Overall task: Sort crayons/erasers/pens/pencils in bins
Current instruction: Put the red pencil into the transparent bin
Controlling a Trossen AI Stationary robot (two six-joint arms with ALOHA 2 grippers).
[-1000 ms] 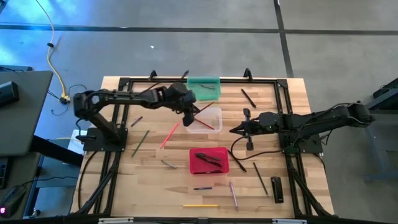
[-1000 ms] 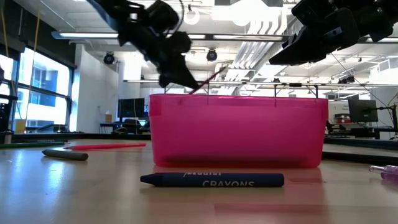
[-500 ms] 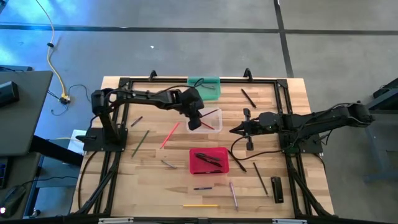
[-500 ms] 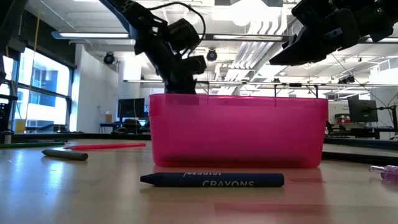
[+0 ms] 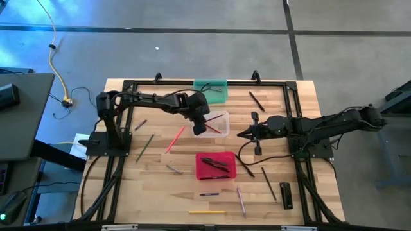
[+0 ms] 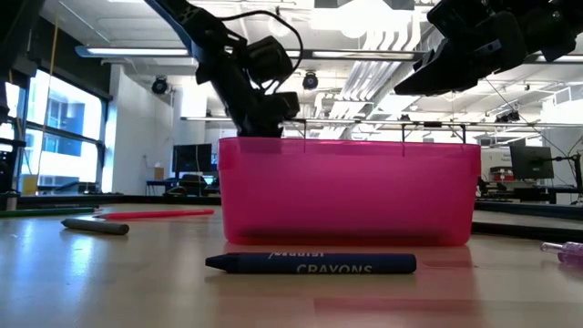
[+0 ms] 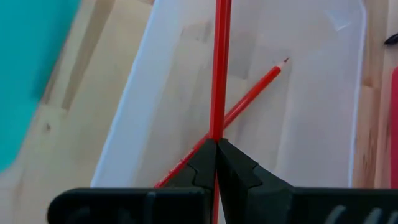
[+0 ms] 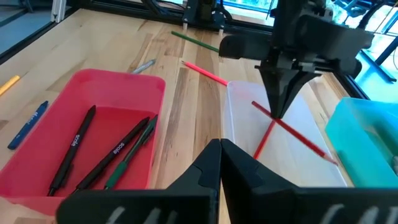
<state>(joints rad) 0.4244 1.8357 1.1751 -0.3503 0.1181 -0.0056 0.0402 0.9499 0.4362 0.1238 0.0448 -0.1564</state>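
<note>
My left gripper (image 5: 200, 123) hangs over the clear bin (image 5: 217, 126) at mid table, shut on a red pencil (image 7: 219, 68). A second red pencil (image 7: 252, 93) lies on the clear bin's floor, crossing under the held one. The teal bin (image 5: 210, 88) stands just beyond, and the red bin (image 5: 216, 165) with dark pens (image 8: 78, 146) stands nearer the front. My right gripper (image 5: 243, 135) is shut and empty, hovering right of the clear bin. In the low view the red bin (image 6: 346, 191) hides the left gripper's fingertips. My left gripper pinches the red pencil's shaft (image 7: 217, 127) between its two fingertips. The fingers (image 8: 281, 102) come from above, pointing down into the clear bin. The pencil lies about level across the fingertips, held above the bin's floor.
Loose on the table are a pink pencil (image 5: 174, 139), a green pencil (image 5: 145, 147), a yellow pencil (image 5: 207, 211), a blue crayon (image 6: 310, 264), a grey crayon (image 5: 173, 169) and black pens (image 5: 256, 101) (image 5: 268, 183). The black arm frame (image 5: 122, 128) borders the table.
My left gripper has moved down over the clear bin, still shut on the red pencil. The pencil's free end, which stuck up above the red bin in the low view, has dropped out of sight.
</note>
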